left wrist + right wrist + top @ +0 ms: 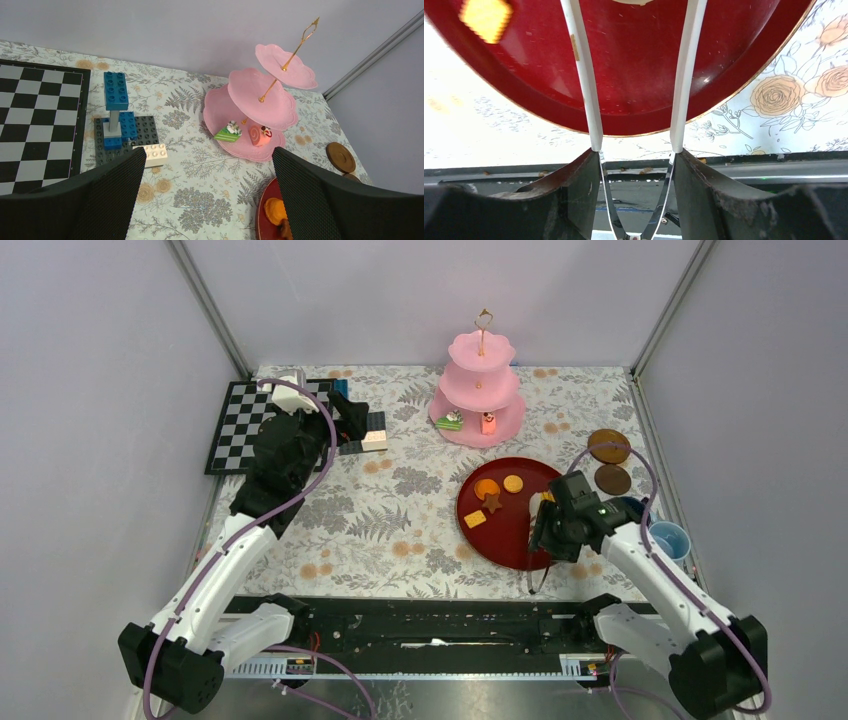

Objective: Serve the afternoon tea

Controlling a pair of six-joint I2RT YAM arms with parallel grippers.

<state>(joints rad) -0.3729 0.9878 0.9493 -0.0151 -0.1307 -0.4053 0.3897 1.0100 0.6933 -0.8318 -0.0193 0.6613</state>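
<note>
While a flower-patterned tabletop (pixel 400 540) carries everything, a chessboard (pixel 240 425) fills its far left corner. A dark red tray (pixel 500 530) lies right of centre, and the pink three-tier stand (pixel 480 390) rises at the far middle, well apart from the board.

The left gripper (pixel 207 160) hangs near the board's right edge with its fingers spread wide and nothing between them. A stack of blue and grey blocks (pixel 117 120) stands just below it, between board and stand. The right gripper (pixel 636 160) sits over the tray's near right rim, clamped on the white tongs (pixel 586 90), one finger pressing the outside of each arm.

Two brown saucers (pixel 609 446) lie beyond that arm by the right wall, and a blue cup (pixel 668 538) stands beside its forearm.

On the tray are an orange donut (pixel 487 488), a round biscuit (pixel 513 483), a star biscuit (pixel 492 503) and a yellow square biscuit (pixel 475 519).

The left wrist view shows most closely the green cake piece (pixel 227 134) and pink roll (pixel 260 135) on the stand's bottom tier. Only the right wrist view shows the grip on the tongs, which the arm hides from above.
</note>
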